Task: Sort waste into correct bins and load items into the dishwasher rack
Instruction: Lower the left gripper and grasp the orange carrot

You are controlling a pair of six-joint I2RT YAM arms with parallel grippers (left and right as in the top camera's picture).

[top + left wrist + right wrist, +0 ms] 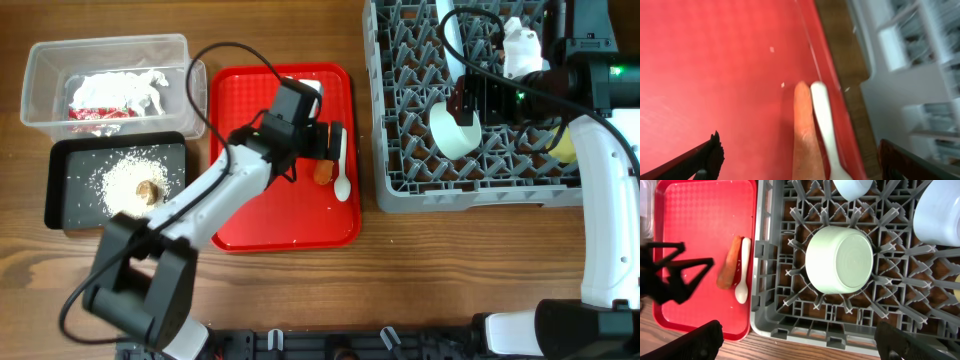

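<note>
The left claw (330,150) hangs low over the red tray (240,95) with its jaws spread wide, holding nothing; in the left wrist view its two dark fingers (705,157) stand well apart on either side of the carrot (802,130) and the spoon (825,125). Those two lie side by side, touching or nearly so, near the tray's right rim, the carrot to the left of the spoon, with a few stray white grains on the red beside them. The right claw (799,330) is also wide and empty, hovering above the rack (470,198), which sits on the right of the wooden surface (450,270). Under it a green bowl (840,260) rests upside down among the pegs. A blue bowl (940,210) sits further in, toward the corner of that view, and a yellow cup (566,148) shows partly behind the right arm. At the far left, the clear tub (40,100) holds the wrapper (120,95). Just in front of it, the black tray (70,160) holds the rice (120,180) in a loose heap, with the brown lump (148,190) on the heap's right edge
</note>
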